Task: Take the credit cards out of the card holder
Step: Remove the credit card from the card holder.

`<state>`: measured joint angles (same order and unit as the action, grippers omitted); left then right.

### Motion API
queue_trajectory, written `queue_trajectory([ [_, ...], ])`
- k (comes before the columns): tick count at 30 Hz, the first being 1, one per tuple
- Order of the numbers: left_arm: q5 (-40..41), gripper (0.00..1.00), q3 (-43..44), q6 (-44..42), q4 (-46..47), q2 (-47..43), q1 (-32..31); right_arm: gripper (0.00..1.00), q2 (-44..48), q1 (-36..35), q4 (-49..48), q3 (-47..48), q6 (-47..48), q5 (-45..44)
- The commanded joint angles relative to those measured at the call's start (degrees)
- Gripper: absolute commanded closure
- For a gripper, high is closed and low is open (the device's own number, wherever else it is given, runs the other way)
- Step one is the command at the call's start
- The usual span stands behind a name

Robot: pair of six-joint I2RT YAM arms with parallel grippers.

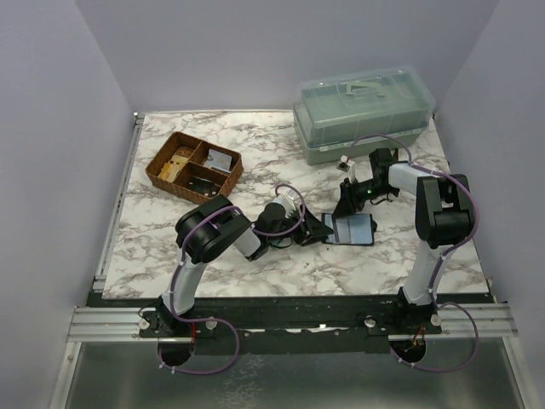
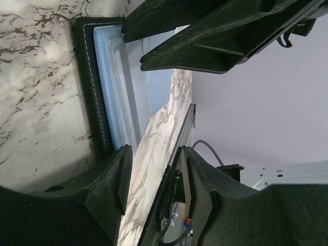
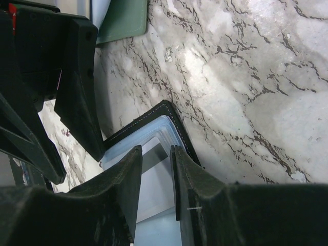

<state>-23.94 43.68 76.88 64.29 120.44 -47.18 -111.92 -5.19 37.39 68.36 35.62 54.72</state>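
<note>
The card holder [image 1: 353,228] lies opened flat on the marble between the two arms, black outside [image 2: 84,77] and blue-grey inside. A pale credit card [image 3: 156,179] with a dark stripe sits in its pocket. My right gripper [image 1: 345,207] points down onto the holder's inside, jaws [image 3: 156,154] a narrow gap apart with the card's face showing between them. My left gripper [image 1: 324,228] is at the holder's left end, open [image 2: 154,159], with the table and something black visible between its fingers. One of its fingers [image 2: 110,184] is at the holder's edge. Whether either gripper touches the card I cannot tell.
A brown wicker divided tray [image 1: 194,166] holding small items stands at the back left. A green lidded plastic box [image 1: 364,111] stands at the back right, just behind the right arm. The table's black front rail [image 2: 166,184] runs along its near edge.
</note>
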Motion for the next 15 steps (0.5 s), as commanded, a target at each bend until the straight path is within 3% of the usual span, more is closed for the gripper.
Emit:
queue_trajectory([
  [1,2.3,0.51,1.2,2.9,3.7,0.9,-0.6,0.65,-1.6,-0.3,1.2,0.3,0.2,-0.8],
  [15,3.2,0.52,2.2,5.3,-0.8,3.3,-0.7,0.64,-2.0,-0.3,0.9,0.2,-0.1,-0.9],
])
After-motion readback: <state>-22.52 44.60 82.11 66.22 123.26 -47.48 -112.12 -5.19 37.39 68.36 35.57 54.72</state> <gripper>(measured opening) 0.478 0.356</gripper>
